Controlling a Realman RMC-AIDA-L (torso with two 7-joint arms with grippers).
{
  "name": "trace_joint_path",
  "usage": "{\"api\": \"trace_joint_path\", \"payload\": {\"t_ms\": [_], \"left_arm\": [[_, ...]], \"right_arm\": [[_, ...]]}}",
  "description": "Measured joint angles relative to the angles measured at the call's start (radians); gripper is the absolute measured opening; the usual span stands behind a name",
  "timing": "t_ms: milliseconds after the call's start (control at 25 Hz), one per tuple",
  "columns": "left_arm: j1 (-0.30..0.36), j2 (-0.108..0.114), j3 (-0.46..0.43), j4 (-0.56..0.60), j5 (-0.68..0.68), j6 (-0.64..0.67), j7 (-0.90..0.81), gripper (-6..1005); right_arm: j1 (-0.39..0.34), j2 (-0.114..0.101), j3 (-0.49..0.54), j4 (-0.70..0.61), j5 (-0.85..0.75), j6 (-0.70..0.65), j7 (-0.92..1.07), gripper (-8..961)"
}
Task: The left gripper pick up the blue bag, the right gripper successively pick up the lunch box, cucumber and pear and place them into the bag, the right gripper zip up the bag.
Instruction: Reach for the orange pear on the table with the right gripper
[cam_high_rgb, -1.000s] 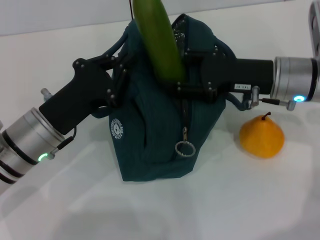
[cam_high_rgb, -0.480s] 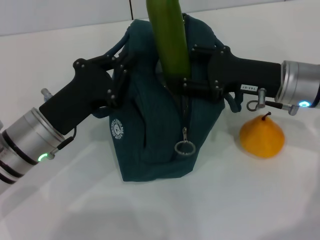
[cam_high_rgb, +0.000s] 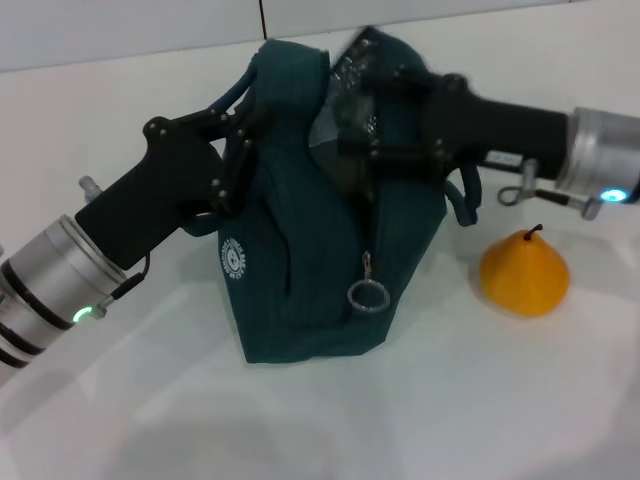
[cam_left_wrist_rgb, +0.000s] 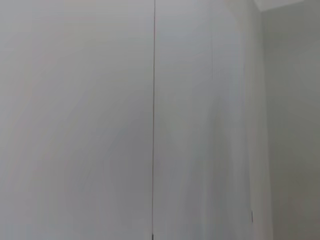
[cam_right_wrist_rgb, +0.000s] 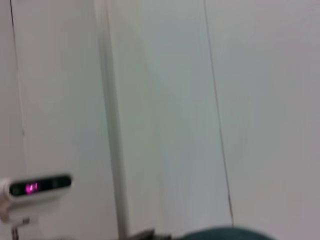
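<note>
The blue bag (cam_high_rgb: 300, 270) stands upright on the white table, its mouth open at the top. My left gripper (cam_high_rgb: 233, 150) is shut on the bag's left rim by the handle. My right gripper (cam_high_rgb: 378, 115) reaches in from the right at the bag's mouth, fingers apart. Only a blurred dark green smear of the cucumber (cam_high_rgb: 338, 125) shows, just inside the opening. The orange pear (cam_high_rgb: 524, 272) sits on the table to the right of the bag. The lunch box is hidden. A sliver of the bag (cam_right_wrist_rgb: 225, 234) shows in the right wrist view.
A zipper pull with a metal ring (cam_high_rgb: 367, 294) hangs down the bag's front. The white table (cam_high_rgb: 480, 400) stretches in front and to both sides. Behind it stands a pale wall (cam_left_wrist_rgb: 150, 100), which fills the left wrist view.
The cucumber stood tall above the bag in my right gripper; now it has dropped out of sight into the bag's mouth. The right gripper rose slightly. Left arm and pear are unmoved.
</note>
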Motion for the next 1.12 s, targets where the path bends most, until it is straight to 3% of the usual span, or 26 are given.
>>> {"api": "trace_joint_path", "payload": {"t_ms": [80,320,480,600,800,1120], "left_arm": [[0.003,0.000,0.000,-0.001,0.000,0.000,0.000,45],[0.000,0.000,0.000,-0.002,-0.001,0.000,0.000,45],[-0.001,0.000,0.000,0.003,0.000,0.001,0.000,45],[0.001,-0.001,0.000,0.000,-0.002,0.002,0.000,45],[0.005,-0.001,0.000,-0.002,-0.002,0.001,0.000,45],[0.007,-0.004,0.000,0.006,-0.004,0.000,0.013,45]], "right_arm": [[-0.033,-0.011,0.022,-0.027,0.025,-0.046,0.000,849],[-0.176,-0.031,0.194,-0.082,0.027,-0.236,-0.006,846],[-0.304,-0.066,0.249,-0.067,0.023,-0.304,-0.029,837],[-0.349,-0.063,0.276,-0.028,0.023,-0.309,-0.089,829],[-0.394,-0.041,0.305,0.147,0.023,-0.303,-0.300,815],[-0.384,-0.021,0.299,0.298,0.025,-0.262,-0.477,793]]}}
